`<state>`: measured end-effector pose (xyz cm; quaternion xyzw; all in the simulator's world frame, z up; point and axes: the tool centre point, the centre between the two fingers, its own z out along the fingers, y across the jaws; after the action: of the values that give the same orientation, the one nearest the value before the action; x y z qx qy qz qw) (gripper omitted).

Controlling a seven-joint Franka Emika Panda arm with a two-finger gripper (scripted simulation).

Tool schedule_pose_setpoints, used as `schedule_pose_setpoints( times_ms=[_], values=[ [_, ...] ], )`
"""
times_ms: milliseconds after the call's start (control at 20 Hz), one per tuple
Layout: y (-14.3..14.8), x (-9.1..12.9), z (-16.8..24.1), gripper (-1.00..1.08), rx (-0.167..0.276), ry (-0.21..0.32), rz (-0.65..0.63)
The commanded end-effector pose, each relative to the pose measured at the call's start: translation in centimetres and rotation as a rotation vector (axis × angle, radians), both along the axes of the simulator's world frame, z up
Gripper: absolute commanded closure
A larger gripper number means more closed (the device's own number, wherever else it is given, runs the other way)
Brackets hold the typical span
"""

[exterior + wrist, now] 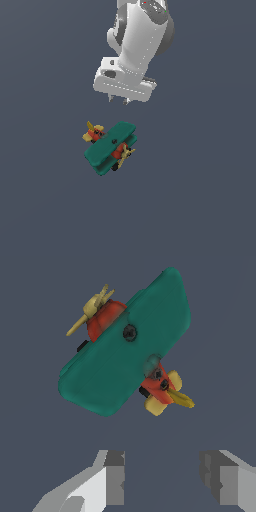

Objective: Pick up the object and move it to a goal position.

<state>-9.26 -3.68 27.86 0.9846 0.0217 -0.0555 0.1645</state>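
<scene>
Biplane (110, 148): one toy, lying alone on the flat dark grey-blue desk (45, 210); in the exterior view it sits just below the arm's hand, apart from it, nothing touching it
Wings: two teal-green slabs, stacked one over the other; in the wrist view the upper one (125, 343) covers most of the body and runs on a slant across the picture
Body: one, red-orange, showing at both ends from under the wings
Propeller (92, 308): one, yellow, at the nose end
Tail (167, 393): one, yellow, at the opposite end
Wheels: black; small dark bits show at the wing edge in the wrist view; I cannot count them surely
Arm (142, 40): one, white, coming down from the top of the exterior view
Gripper (162, 481): one, above the desk, off to one side of the toy, not over it
Fingers (114, 478): two, set well apart with bare desk showing between them; they hold nothing; the spread reads as open
Contact: none between the fingers and the toy
</scene>
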Motion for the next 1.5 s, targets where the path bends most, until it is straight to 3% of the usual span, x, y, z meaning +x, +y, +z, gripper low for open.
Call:
schedule_pose_setpoints(
  times_ms=[0,750,1450],
  values=[
    [-0.6,-0.4,-0.5,-0.20,-0.036,0.014,-0.001],
    [-3.8,-2.5,-3.2,-0.20,-0.250,0.076,0.008],
    [-6.7,-4.0,-4.9,-0.20,-0.448,0.103,0.037]
  ],
)
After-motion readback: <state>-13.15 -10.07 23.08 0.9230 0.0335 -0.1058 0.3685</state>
